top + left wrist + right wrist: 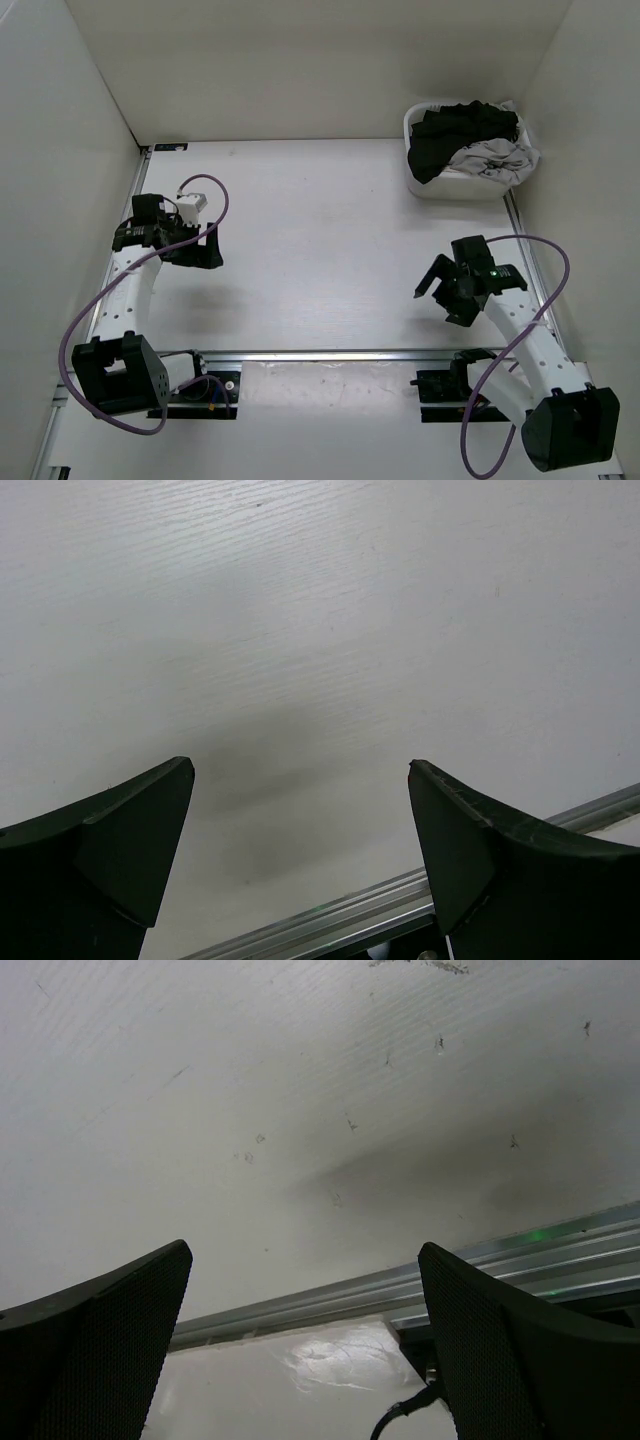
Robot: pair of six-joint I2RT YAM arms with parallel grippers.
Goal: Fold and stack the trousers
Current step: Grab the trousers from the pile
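Black trousers (450, 135) and a grey-white garment (500, 157) lie piled in a white basket (414, 182) at the back right of the table. My left gripper (208, 247) is open and empty over the left side of the table; its wrist view (300, 770) shows bare white tabletop and a metal rail between the jaws. My right gripper (438, 295) is open and empty at the right, in front of the basket; its wrist view (303, 1255) shows tabletop and a metal rail.
A metal rail (330, 354) runs along the near edge of the table and also shows in both wrist views (400, 1285). White walls enclose the table on the left, back and right. Purple cables (85, 310) loop from both arms.
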